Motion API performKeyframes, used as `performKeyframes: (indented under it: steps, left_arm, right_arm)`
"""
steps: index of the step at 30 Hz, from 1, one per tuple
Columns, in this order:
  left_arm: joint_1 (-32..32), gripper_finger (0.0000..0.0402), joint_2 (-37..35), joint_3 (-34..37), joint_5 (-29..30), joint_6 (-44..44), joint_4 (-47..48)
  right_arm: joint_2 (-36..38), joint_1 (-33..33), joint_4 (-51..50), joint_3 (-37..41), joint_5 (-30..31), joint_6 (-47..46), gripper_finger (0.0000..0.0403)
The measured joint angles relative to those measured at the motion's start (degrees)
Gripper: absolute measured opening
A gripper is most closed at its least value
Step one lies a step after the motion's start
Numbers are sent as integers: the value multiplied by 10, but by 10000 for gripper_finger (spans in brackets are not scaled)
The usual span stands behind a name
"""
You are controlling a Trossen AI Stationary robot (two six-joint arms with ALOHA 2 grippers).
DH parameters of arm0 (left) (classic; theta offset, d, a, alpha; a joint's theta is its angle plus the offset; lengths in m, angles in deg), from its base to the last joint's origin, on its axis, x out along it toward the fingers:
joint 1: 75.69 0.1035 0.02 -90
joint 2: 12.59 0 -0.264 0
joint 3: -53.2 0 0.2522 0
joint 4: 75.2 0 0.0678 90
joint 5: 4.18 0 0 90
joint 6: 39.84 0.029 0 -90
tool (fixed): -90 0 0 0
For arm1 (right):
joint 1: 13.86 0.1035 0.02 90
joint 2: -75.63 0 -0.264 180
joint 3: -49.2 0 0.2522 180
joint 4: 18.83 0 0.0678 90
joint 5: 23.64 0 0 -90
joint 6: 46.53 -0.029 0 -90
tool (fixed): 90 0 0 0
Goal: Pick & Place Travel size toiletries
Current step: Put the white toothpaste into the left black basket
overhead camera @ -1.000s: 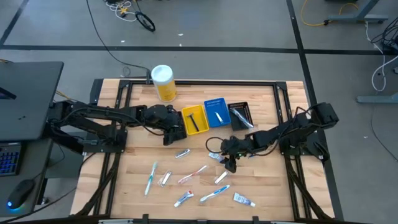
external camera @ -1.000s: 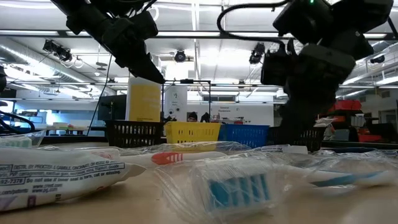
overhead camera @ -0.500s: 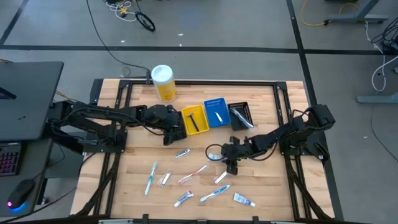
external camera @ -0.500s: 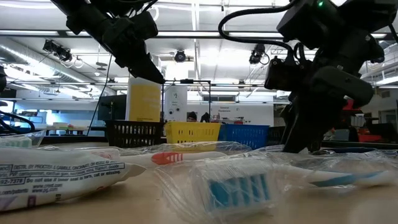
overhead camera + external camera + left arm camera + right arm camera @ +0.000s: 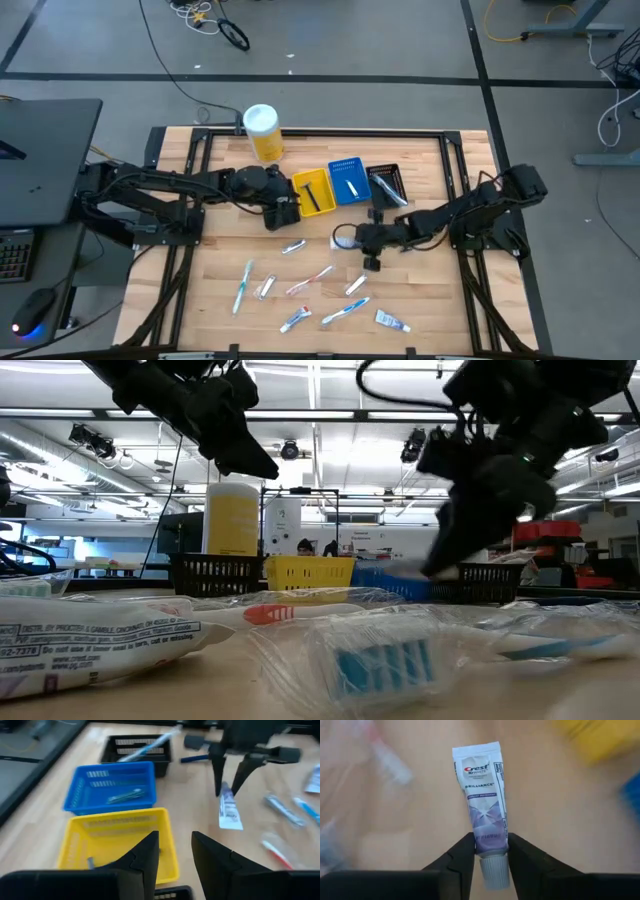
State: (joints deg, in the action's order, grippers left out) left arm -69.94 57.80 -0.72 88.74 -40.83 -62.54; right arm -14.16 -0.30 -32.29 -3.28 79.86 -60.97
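Observation:
My right gripper point(image 5: 490, 845) is shut on a small white Crest toothpaste tube point(image 5: 481, 795) above mid-table point(image 5: 352, 240), just near of the bins; the left wrist view shows the tube point(image 5: 230, 812) hanging under it. My left gripper point(image 5: 175, 840) is open and empty, hovering at the yellow bin's point(image 5: 312, 190) left edge point(image 5: 287, 207). Several more wrapped toothbrushes point(image 5: 243, 285), tubes point(image 5: 392, 320) and sachets point(image 5: 293, 247) lie flat on the near half of the table. A dark item lies in the yellow bin, and a light one in the blue bin point(image 5: 347, 180). My right gripper pinches the tube between its two fingers point(image 5: 462, 855) at the cap end point(image 5: 490, 842), just above the white cap point(image 5: 494, 870). The fingers come from above, pointing down. The tube hangs below them, crimped end point(image 5: 231, 826) lowest, and looks clear of the table.
Yellow, blue and black bins point(image 5: 386, 185) stand side by side at the table's far middle; a toothbrush sticks out of the black one. A tall yellow canister with a white lid point(image 5: 263, 132) stands at the far left. Bare wood shows between the bins and the scattered items.
My right gripper has moved a little toward the far edge and the bins, tipping as it went. The tube has left the tabletop and now hangs below the fingers. My left gripper has shifted slightly toward the yellow bin.

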Motion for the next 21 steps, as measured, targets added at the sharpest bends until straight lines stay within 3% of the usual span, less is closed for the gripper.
performKeyframes:
  steps: [6,9,13,21]
  left_arm:
    - [5,124,0,0,22,2,-3]
    - [5,126,0,0,34,12,-10]
    - [13,147,0,0,42,-3,-16]
    - [67,189,0,0,-25,-186,-95]
  right_arm:
    - [32,-38,102,0,134,191,112]
    - [32,-65,168,-1,131,276,112]
    - [32,-93,217,-1,152,321,112]
    - [31,-125,274,-1,165,463,112]
